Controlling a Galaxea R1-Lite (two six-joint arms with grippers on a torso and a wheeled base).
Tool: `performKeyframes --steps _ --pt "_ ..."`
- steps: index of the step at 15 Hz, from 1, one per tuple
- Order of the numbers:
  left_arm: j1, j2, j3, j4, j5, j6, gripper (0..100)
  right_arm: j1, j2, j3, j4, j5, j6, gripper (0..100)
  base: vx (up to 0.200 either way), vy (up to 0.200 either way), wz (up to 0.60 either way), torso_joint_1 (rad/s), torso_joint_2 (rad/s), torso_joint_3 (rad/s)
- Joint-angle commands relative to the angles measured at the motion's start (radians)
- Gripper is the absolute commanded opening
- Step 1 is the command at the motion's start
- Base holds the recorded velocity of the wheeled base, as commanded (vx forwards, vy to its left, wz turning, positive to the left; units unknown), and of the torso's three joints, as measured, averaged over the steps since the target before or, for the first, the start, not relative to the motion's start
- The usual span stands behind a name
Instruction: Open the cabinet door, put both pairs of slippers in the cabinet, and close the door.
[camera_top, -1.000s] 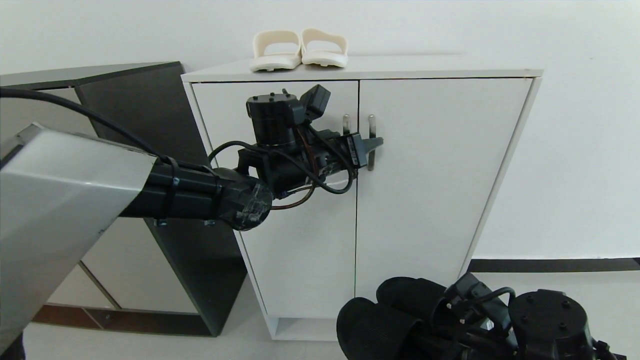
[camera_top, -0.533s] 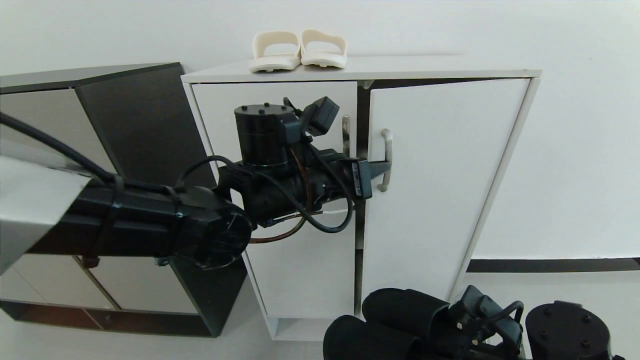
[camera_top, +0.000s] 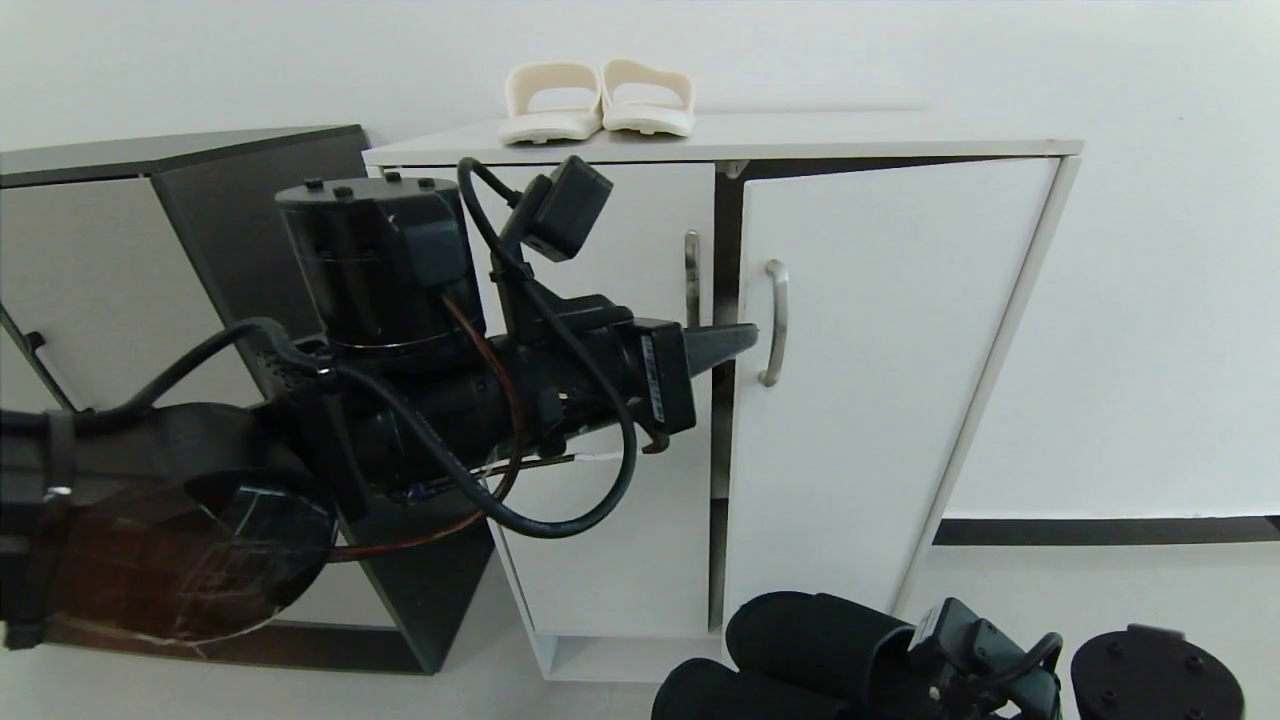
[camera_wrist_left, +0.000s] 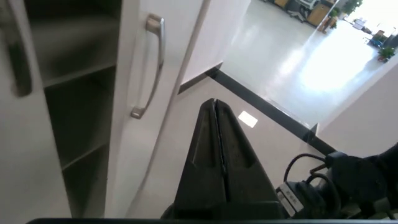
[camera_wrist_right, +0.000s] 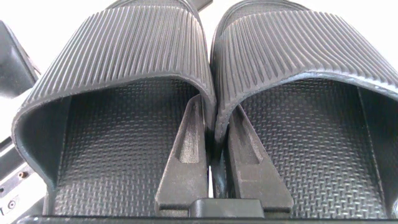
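One door (camera_top: 880, 380) ajar, gap (camera_top: 727, 220) seemingly narrow.

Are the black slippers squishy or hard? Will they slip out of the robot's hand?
Probably squishy and light: the black slippers look like ribbed rubber or foam. They likely won't slip easily, since the right hand pinches their two inner straps together and the ridged surfaces look grippy. They might sag a bit.

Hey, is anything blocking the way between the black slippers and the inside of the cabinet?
Yes. The right door is only ajar and covers most of the cabinet opening. The shut left gripper also hangs before the narrow gap, beside the handle. The black slippers sit low in the right gripper.
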Motion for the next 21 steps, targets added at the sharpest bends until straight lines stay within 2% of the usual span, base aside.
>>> performKeyframes --steps 1,4,10,15,21 --pt "0.043 -0.008 -0.009 -0.001 -0.003 -0.004 0 0.002 0.001 0.001 0.000 0.000 0.000 0 0.000 0.000 0.00 0.000 0.00 0.000" --pt "0.078 0.075 -0.092 -0.001 -0.001 -0.006 0 0.003 0.004 -0.001 0.000 0.000 0.000 0 0.000 0.000 0.00 0.000 0.00 0.000" --pt "0.101 0.201 -0.253 0.010 0.000 -0.034 0 0.005 0.004 -0.001 0.000 -0.002 0.000 0 0.000 0.000 0.00 0.000 0.00 0.000" --pt "0.129 0.255 -0.311 0.019 -0.004 -0.035 0 0.015 0.013 -0.001 0.000 -0.002 0.000 0 0.000 0.000 0.00 0.000 0.00 0.000" --pt "0.132 0.310 -0.389 0.047 -0.007 -0.035 0 0.048 0.019 0.001 0.000 -0.003 0.002 0 0.000 0.000 0.00 0.000 0.00 0.000"
